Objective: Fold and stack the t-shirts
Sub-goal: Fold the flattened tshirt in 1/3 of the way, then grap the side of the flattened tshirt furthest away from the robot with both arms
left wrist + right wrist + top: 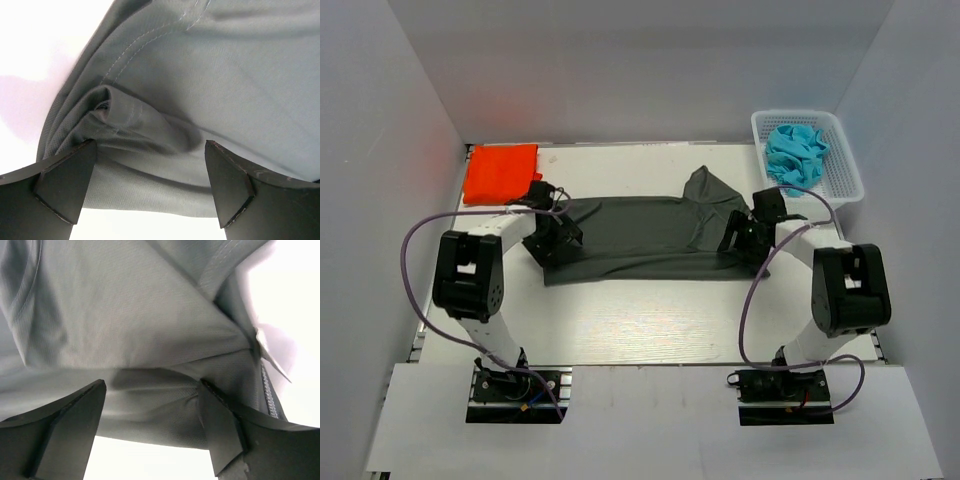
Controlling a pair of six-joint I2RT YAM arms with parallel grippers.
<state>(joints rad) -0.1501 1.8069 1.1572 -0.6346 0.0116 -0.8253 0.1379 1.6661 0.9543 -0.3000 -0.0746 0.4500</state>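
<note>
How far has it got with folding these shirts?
Done, it seems: the orange shirt lies folded at the far left corner. In hand: the grey shirt lies stretched across the middle, only partly folded, the jaws of both arms open at its ends. Left: finishing that fold and stacking the two. Whether the blue cloth in the basket counts, I cannot tell.

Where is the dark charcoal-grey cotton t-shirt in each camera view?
Top external: dark charcoal-grey cotton t-shirt, mid-table between the arms.
Left wrist: t-shirt fills the frame behind the left end effector.
Right wrist: t-shirt fills the frame behind the right end effector.
Shared landmark: white table, bright beyond the t-shirt's edge.
</note>
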